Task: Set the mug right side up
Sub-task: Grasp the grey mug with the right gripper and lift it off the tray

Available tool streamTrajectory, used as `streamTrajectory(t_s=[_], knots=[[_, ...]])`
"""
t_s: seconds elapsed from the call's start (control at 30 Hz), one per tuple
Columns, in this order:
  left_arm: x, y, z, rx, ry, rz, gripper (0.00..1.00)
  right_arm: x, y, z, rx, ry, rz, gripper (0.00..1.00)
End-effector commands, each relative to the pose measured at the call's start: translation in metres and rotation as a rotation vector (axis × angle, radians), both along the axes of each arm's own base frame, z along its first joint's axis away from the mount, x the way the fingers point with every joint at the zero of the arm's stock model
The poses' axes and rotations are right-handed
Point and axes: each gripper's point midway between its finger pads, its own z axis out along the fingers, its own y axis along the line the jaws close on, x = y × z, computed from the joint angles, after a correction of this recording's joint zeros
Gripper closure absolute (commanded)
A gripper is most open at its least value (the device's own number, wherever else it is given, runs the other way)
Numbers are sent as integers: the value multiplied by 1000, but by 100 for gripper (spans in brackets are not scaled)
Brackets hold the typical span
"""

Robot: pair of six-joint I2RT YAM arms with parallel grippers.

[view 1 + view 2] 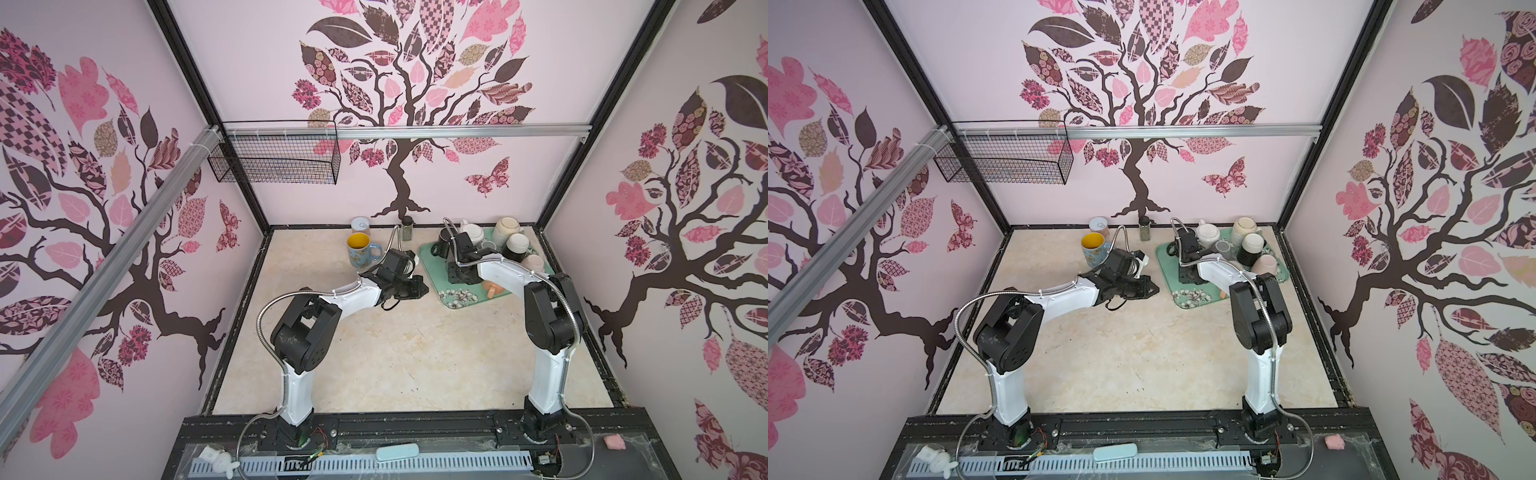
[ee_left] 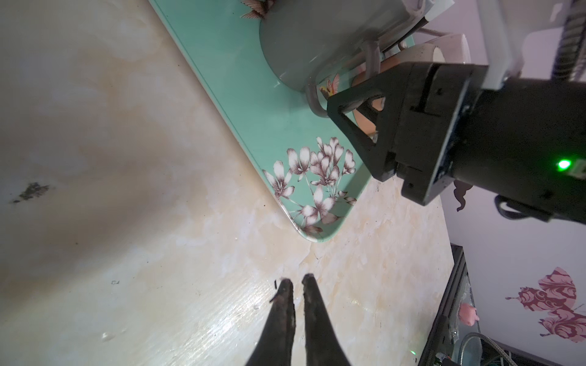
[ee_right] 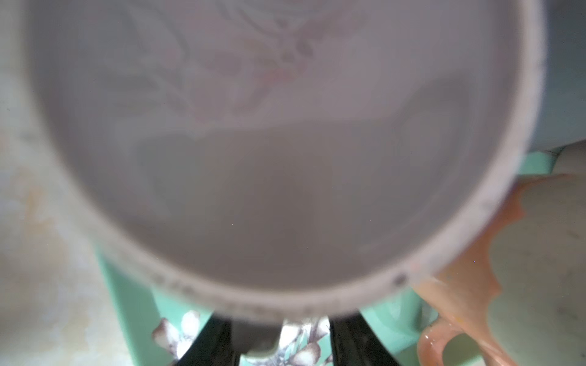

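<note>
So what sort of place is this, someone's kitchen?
Probably a robot test booth, not a home: two arms bolted to a front rail, decal walls on a metal frame, mugs on a tray.

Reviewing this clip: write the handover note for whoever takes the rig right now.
Left gripper: shut, empty, over the table beside a corner of the teal tray.
Right gripper: above the tray, jaws apart on either side of the handle of the grey mug, not visibly clamped.
Grey mug: stands on the tray, not lifted. The right wrist view is too blurred to tell base from mouth.
Done: reach to the handle.
Left: close on the handle, lift, turn the mug mouth up, set it down.
</note>
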Motion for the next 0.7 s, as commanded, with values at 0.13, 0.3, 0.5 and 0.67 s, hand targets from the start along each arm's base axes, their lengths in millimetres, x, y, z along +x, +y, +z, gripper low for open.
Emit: streamTrajectory(t_s=[0.13, 0.3, 0.5, 0.67], knots=[[-1, -3, 12, -26, -20, -6, 89, 20, -8, 24, 6, -56, -8, 54], [-2, -3, 9, -23, -11, -6, 88, 25, -5, 19, 11, -50, 4, 57], [-3, -3, 6, -21, -1, -4, 88, 29, -1, 19, 20, -51, 26, 75], [-4, -2, 12, -25, -11, -2, 88, 27, 4, 37, 57, -98, 52, 99]])
